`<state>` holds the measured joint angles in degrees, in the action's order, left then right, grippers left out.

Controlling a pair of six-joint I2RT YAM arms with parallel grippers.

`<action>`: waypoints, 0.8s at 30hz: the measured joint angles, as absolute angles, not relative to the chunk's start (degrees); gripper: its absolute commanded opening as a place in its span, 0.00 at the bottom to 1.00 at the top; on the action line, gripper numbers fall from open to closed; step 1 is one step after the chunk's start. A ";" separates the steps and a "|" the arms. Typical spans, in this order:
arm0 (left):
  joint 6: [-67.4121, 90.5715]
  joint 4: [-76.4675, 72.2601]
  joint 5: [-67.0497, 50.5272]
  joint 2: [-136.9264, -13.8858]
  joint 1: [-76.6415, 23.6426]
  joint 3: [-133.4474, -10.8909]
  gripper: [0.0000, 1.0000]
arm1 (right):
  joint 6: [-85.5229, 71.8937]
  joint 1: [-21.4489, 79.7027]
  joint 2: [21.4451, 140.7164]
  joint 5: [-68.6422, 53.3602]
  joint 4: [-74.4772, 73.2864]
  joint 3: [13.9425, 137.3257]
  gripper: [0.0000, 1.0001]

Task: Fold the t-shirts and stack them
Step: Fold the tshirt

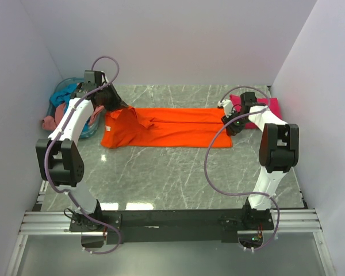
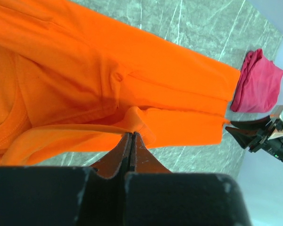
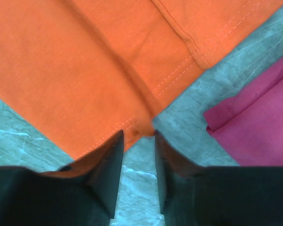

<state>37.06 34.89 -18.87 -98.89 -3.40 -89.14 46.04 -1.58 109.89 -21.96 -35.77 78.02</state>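
left hand (image 2: 132,135) pinches the orange shirt (image 1: 178,129); right hand (image 3: 137,136) slightly spread at its hem, near the pink shirt (image 3: 254,122).

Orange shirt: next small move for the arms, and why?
Probably keep the left jaws shut and draw the open right hand away from the hem. The left jaws are shut on a fold of the orange shirt near its collar end, while the right jaws stand open with the hem lying free at their tips. The shirt lies flat as a long band on the table, so the hem end looks placed.

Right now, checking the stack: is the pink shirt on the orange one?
No: bare table separates the pink shirt from the orange shirt in the right wrist view.
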 measured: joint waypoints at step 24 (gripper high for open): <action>33.32 38.70 -23.53 -118.83 -3.64 -103.94 0.01 | 41.12 -1.37 96.23 -29.71 -34.50 73.69 0.58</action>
<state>33.32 38.70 -23.53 -118.83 -3.64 -103.94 41.12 -1.37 96.23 -29.71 -34.50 73.69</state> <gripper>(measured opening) 0.012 0.578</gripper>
